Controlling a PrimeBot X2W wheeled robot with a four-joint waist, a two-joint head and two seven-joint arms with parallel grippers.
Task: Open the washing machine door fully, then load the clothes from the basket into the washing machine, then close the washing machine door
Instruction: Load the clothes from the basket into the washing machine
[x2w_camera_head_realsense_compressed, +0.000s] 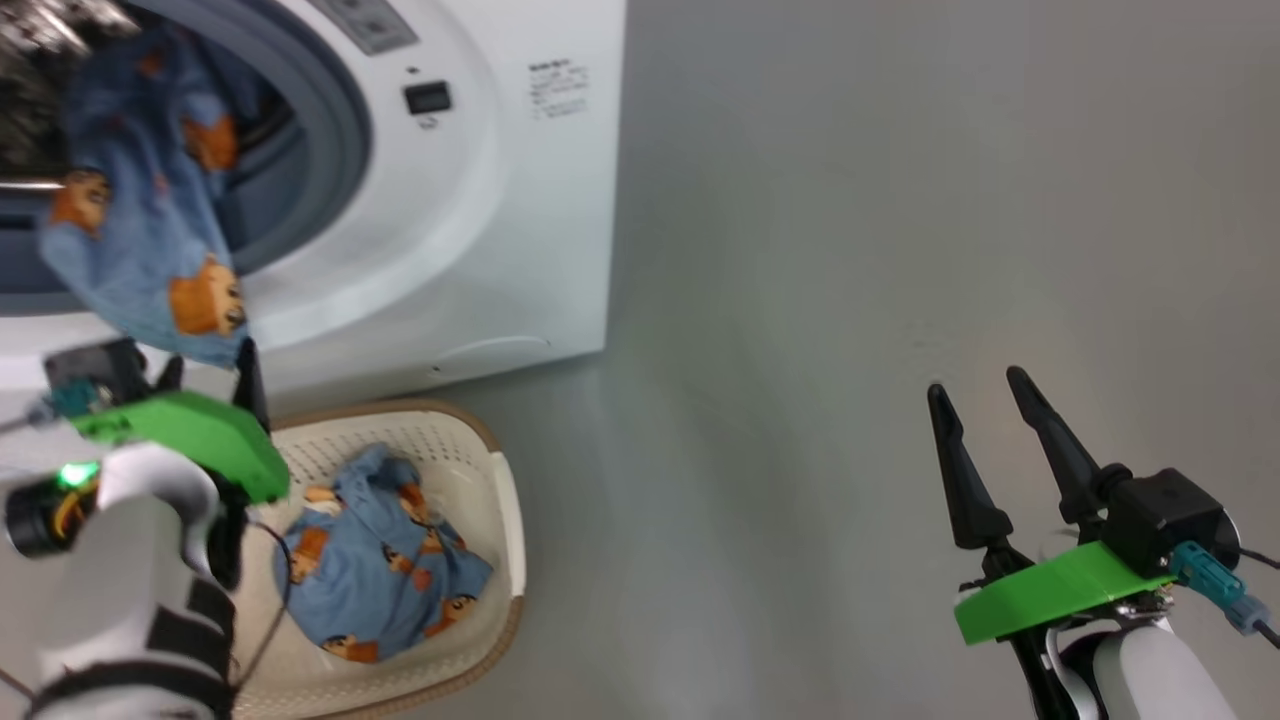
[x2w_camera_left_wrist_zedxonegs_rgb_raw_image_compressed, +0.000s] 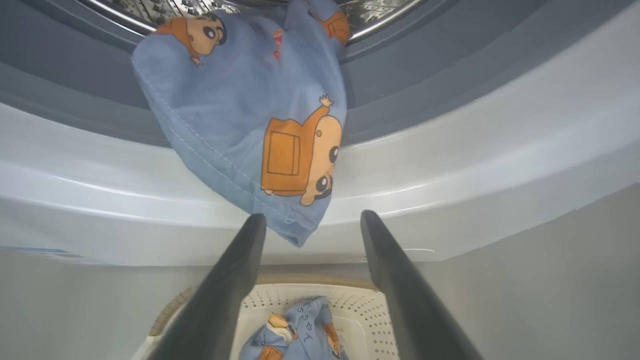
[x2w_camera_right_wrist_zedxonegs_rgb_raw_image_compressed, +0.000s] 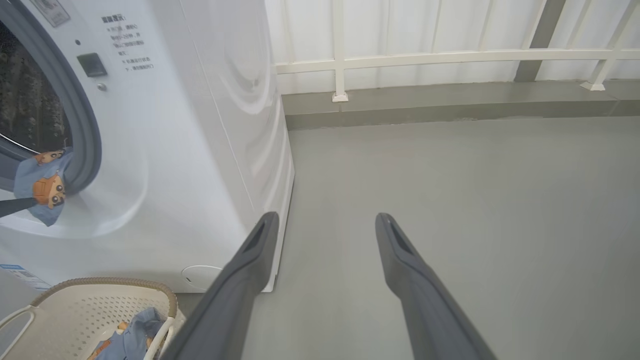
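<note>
Lying in basket (x2w_camera_head_realsense_compressed: 425, 442): clothes (x2w_camera_head_realsense_compressed: 380, 572).

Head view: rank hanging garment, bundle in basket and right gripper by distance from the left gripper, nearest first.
1. Hanging garment: draped out of the washing machine, its tip just above the open left gripper.
2. Bundle: in the basket, below and to the right.
3. Right gripper: far across at the right.
</note>
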